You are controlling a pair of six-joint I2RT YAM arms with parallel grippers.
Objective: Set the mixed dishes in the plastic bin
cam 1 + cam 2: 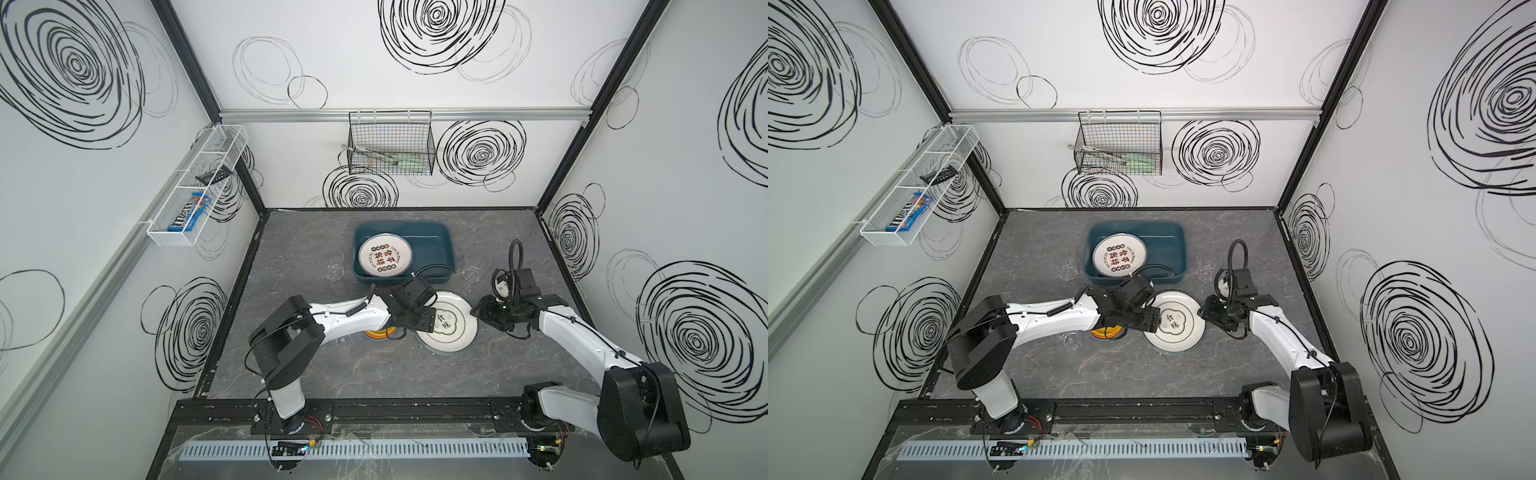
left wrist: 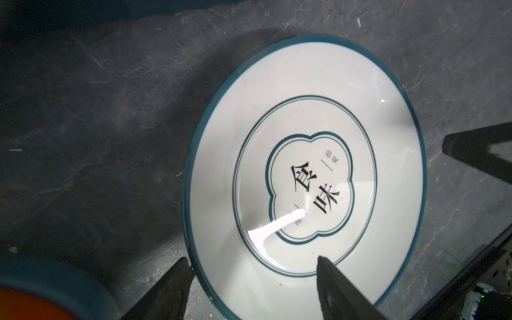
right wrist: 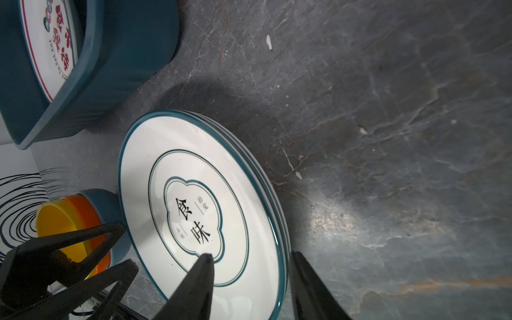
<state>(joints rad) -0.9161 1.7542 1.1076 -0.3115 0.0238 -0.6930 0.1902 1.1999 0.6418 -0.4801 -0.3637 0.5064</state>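
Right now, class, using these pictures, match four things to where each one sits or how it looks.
Things:
1 red-lettered plate
2 teal-rimmed plate
3 bowls
4 candy box

Descriptions:
A in the white wire tray on the wall
B yellow inside orange inside blue
C on the table, in front of the bin
D lying in the bin

Pairs: 1-D, 2-C, 3-B, 4-A
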